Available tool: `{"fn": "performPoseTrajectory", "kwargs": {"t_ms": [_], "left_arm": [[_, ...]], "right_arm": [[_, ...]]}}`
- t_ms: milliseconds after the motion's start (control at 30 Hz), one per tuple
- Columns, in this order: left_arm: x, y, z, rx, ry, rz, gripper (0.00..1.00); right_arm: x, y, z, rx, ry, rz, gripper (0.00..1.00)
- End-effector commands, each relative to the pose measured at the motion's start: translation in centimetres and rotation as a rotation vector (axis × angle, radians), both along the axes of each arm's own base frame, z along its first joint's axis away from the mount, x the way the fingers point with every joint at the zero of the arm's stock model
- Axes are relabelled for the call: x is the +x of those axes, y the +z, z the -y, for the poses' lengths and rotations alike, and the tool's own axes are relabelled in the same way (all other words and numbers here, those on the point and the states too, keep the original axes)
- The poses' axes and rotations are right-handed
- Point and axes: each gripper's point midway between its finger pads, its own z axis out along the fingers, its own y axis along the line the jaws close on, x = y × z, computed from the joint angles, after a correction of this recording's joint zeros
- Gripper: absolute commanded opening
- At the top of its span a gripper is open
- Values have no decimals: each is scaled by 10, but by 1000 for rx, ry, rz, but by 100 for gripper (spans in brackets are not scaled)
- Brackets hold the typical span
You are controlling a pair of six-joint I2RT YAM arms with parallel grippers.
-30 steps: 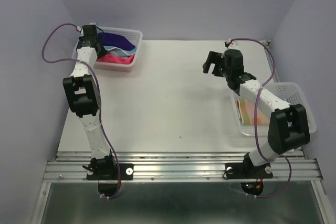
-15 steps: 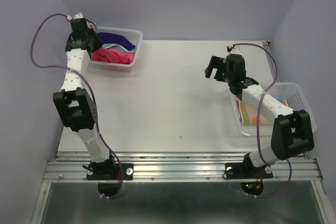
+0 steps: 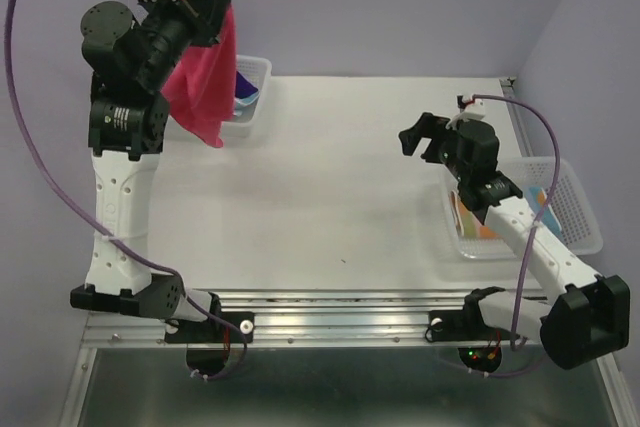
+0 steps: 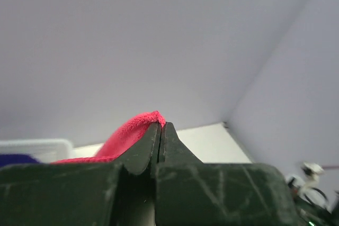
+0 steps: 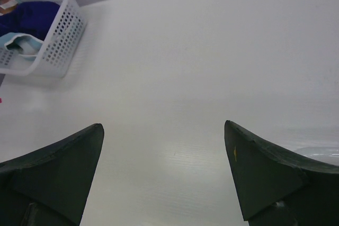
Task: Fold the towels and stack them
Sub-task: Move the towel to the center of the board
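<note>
The bright pink towel (image 3: 200, 82) hangs in the air at the upper left of the overhead view. Its top edge is pinched in the left gripper (image 3: 218, 5) and the rest drapes down in front of the arm, its lowest corner over the near edge of a white mesh basket (image 3: 265, 65). In the left wrist view the two dark fingers (image 4: 143, 152) are pressed flat together with a fold of the pink towel (image 4: 130, 133) squeezed between them.

The dark navy-purple towel (image 3: 247, 75) and the light blue towel (image 3: 247, 102) lie in that basket, partly hidden behind the pink one. The right wrist view shows them in the basket (image 5: 58, 30) at its upper left, navy (image 5: 26, 17) above light blue (image 5: 18, 43).

At the right edge of the overhead view a second basket (image 3: 575, 197) holds the orange-yellow patterned towel (image 3: 468, 215), half hidden under the right arm.

The right gripper (image 3: 415, 137) hovers above the bare white table (image 3: 330, 177), its fingers (image 5: 53, 168) spread wide apart with nothing between them.
</note>
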Motion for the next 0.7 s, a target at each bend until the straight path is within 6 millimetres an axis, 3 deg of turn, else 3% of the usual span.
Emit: {"fn": "performPoseTrajectory", "kwargs": {"t_ms": [0,133,200,267,333,367,433,467,500,533,600,633,667], "left_arm": [[-72,57,64,17,-232,187,0],[-115,64,115,-22,-441,208,0],[-130,66,133,-46,-518,205,0],[-141,73,148,-71,-585,218,0],[-149,68,169,-78,-661,197,0],[-144,55,177,-81,-679,156,0],[-145,44,178,-111,-687,142,0],[-122,-7,187,-108,-655,27,0],[-128,-14,178,-138,-630,25,0],[-102,-79,177,-142,-534,-111,0],[-95,-136,162,-165,-423,-217,0],[-100,-150,141,-210,-342,-228,0],[-100,-231,138,-222,-289,-398,0]], "right_arm": [[-16,28,-4,60,29,90,100],[-34,40,3,72,20,121,100],[-43,52,7,81,13,156,100],[-50,51,10,86,7,150,100],[-60,49,18,87,-21,139,100],[-62,47,21,85,-35,136,100],[-68,47,25,93,-53,136,100],[-69,44,27,91,-63,131,100],[-71,43,29,89,-67,130,100],[-71,42,29,85,-67,126,100],[-70,41,28,76,-59,120,100],[-69,38,27,64,-54,105,100],[-66,32,24,53,-44,81,100]]}}
